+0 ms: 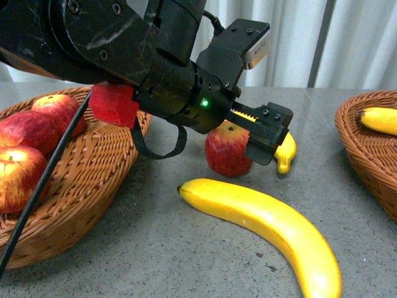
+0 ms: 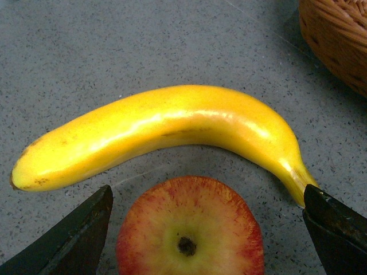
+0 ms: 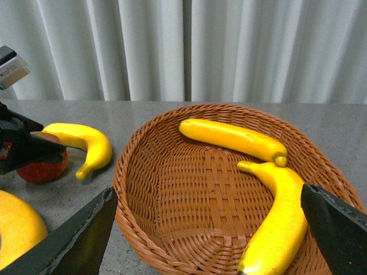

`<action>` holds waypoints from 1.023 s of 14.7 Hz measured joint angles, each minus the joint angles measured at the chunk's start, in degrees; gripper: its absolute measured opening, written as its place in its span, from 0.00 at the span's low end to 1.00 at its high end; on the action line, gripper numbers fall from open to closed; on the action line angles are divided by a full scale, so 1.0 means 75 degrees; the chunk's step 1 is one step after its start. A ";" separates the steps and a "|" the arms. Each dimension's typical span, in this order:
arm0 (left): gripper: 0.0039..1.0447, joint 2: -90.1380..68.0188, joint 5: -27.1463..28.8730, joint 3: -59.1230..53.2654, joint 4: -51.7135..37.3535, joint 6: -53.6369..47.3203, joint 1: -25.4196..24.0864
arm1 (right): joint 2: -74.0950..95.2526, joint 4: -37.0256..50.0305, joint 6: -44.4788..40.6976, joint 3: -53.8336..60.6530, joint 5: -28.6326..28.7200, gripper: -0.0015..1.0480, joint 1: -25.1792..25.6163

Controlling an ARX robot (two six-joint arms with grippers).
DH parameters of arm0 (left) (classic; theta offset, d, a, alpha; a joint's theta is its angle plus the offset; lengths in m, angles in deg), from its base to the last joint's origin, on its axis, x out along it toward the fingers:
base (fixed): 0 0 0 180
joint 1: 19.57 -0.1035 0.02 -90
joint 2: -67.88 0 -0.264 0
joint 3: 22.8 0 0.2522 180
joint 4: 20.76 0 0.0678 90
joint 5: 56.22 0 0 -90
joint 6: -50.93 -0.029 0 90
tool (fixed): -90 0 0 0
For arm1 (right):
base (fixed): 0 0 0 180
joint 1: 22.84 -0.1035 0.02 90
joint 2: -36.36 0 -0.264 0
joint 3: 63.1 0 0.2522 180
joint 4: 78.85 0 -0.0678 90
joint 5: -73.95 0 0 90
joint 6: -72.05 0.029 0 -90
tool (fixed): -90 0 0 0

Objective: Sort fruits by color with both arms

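Observation:
My left gripper [image 1: 268,133] is open, its jaws on either side of a red, yellow-streaked apple [image 1: 227,151] standing on the grey table. In the left wrist view the apple [image 2: 190,229] sits between the open jaws of the gripper [image 2: 207,197], with a banana [image 2: 160,129] just beyond it. A long banana [image 1: 267,226] lies in front of the apple, and a smaller one [image 1: 286,152] behind it. My right gripper [image 3: 206,229] is open and empty above the right basket [image 3: 172,189], which holds two bananas [image 3: 232,139] [image 3: 275,223].
The left wicker basket [image 1: 93,180] holds several red apples [image 1: 25,130]. The right basket's rim [image 1: 356,146] shows at the right edge with a banana [image 1: 379,120] in it. A black cable [image 1: 43,186] hangs across the left basket. White curtains stand behind the table.

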 joint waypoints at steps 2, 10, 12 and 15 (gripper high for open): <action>0.94 -0.0163 0.0026 0.0000 -0.0012 0.0006 -0.0012 | 0.0000 0.0000 0.0000 0.0000 0.0000 0.94 0.0000; 0.66 -0.0388 -0.0029 0.0012 -0.0029 0.0044 -0.0160 | 0.0000 0.0000 0.0000 0.0000 0.0000 0.94 0.0000; 0.66 -0.0195 0.0140 0.0012 -0.0067 0.0160 -0.0256 | 0.0000 0.0000 0.0000 0.0000 0.0000 0.94 0.0000; 0.65 0.0935 0.0906 0.0003 -0.0117 0.0408 -0.0653 | 0.0000 0.0003 0.0000 0.0000 0.0000 0.94 0.0000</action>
